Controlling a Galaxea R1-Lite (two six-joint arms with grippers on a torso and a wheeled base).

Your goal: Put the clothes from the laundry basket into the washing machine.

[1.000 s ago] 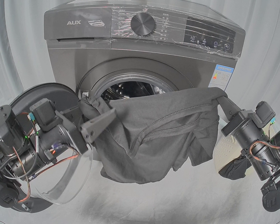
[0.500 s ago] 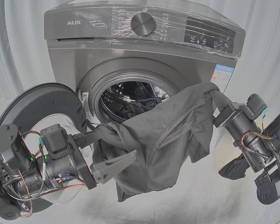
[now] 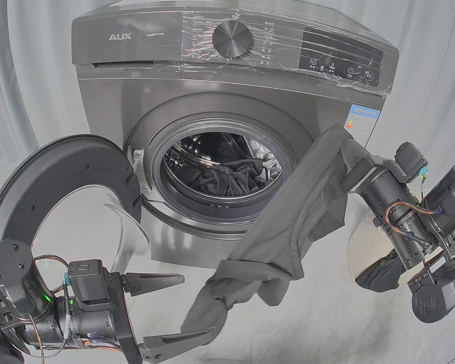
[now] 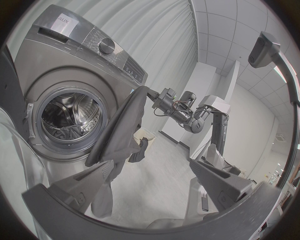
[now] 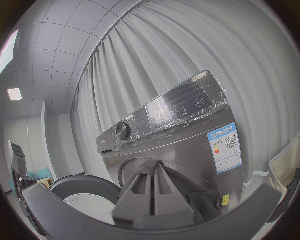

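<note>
Inside drum — dark clothes | basket — dark garment | right hand grips grey shirt | left hand spread

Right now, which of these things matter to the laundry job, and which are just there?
Part of the job: grey garment, held by the right end effector; open left end effector; washing machine with open door; clothes in the drum; laundry basket with a dark garment.
Just there: curtain; label sticker.

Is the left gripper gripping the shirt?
No: the left gripper is wide open with nothing clamped between its fingers, while the shirt hangs from the shut right gripper.
</note>
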